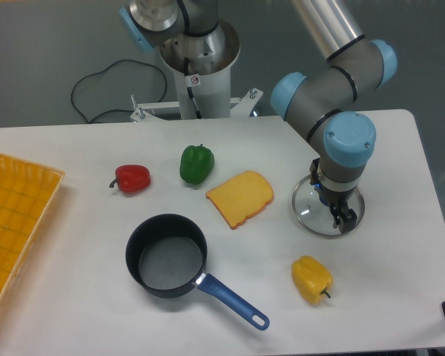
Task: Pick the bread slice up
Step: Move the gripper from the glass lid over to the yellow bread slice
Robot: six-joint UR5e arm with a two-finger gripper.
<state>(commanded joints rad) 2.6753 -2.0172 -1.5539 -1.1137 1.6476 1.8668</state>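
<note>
The bread slice (241, 198) lies flat on the white table near its middle, yellow-orange with a darker crust edge. My gripper (340, 216) hangs to the right of it, low over a glass pot lid (311, 213), pointing down. Its dark fingers (337, 219) sit close together, and the arm's wrist hides much of them, so whether anything is between them does not show. A clear gap of table separates the gripper from the bread slice.
A dark pot with a blue handle (167, 256) stands in front of the bread. A green pepper (196, 164) and a red pepper (132, 178) lie behind left, a yellow pepper (311, 279) front right. A yellow tray (11, 230) fills the left edge.
</note>
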